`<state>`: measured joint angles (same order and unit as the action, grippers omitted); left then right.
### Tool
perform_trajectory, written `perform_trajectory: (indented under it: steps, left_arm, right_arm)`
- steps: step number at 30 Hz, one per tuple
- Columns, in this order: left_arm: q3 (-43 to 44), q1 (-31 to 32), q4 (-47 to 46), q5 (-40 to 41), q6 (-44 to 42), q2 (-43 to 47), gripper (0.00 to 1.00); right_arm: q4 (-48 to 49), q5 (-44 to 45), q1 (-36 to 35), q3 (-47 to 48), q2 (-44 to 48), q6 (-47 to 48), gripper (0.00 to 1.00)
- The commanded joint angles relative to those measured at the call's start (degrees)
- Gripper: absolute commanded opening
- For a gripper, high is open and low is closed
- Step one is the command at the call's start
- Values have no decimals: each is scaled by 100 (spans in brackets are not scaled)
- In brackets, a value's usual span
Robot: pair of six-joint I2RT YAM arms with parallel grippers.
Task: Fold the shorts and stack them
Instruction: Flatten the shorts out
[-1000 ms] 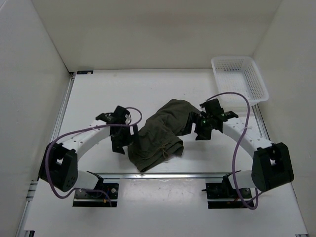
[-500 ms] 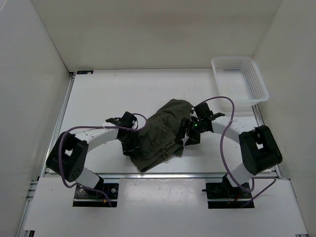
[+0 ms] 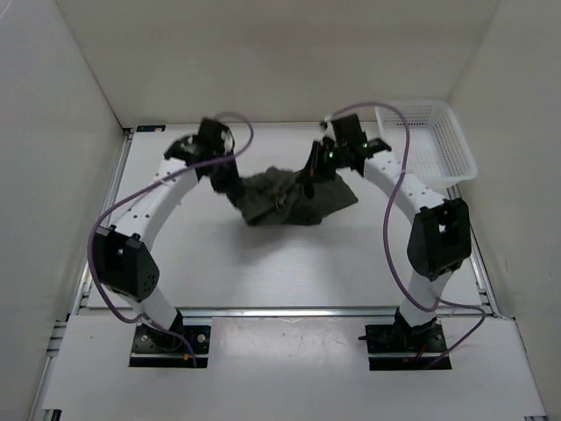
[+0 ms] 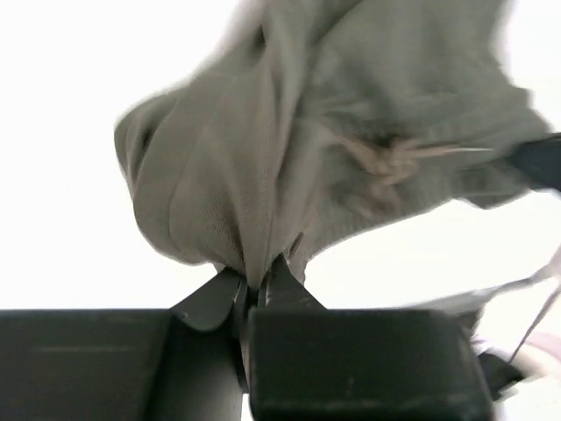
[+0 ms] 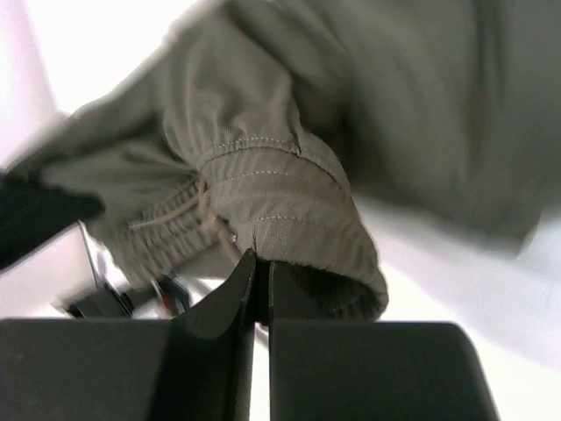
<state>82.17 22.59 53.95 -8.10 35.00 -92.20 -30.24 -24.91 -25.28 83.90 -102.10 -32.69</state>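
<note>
We see left gripper [image 3: 232, 182] clamped on the shorts' [image 3: 298, 200] 9 o'clock end, right gripper [image 3: 307, 174] clamped at 1 o'clock. Long axis runs 9-to-3.

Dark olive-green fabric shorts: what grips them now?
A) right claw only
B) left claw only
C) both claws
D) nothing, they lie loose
C: the left claw and right claw are each shut on the dark olive-green fabric shorts, which sag between them.
</note>
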Motion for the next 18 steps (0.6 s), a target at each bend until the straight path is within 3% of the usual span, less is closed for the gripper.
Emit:
perform_trajectory:
  steps: [1, 2, 3, 6, 9, 13, 14, 15, 16, 18]
  left_arm:
    - [2499, -377, 1168, 686, -503, 159, 10]
    - [3045, -439, 1353, 687, -582, 98, 10]
    - [3929, -570, 1555, 687, -582, 97, 10]
    - [4422, -624, 1452, 503, -653, 491, 10]
    - [3730, -494, 846, 11, -705, 1264, 10]
    - [1477, 164, 83, -551, -198, 1898, 10]
    - [1120, 350, -146, -640, -22, 1899, 23]
    - [856, 534, -453, -727, 119, 1786, 47]
    - [705, 867, -456, -728, 199, 1619, 71]
    - [704, 1054, -352, -728, 200, 969, 100]
  right_arm:
    - [-543, 74, 67, 2195, -177, 420, 0]
    - [-675, 74, 67, 3254, -335, 482, 0]
    - [-763, 74, 67, 3665, -336, 543, 0]
    - [-834, 222, 120, 4249, -135, 746, 0]
    - [-782, 888, 120, 3559, 488, 1071, 0]
    - [-624, 1822, 487, 2416, 1148, 1256, 0]
    - [-624, 1892, 602, 2334, 1149, 1256, 0]
    - [-624, 1997, 707, 2333, 1010, 1204, 8]
    - [-571, 2225, 882, 2263, 895, 1203, 24]
    - [-885, 2349, 1120, 2534, 431, 1203, 74]
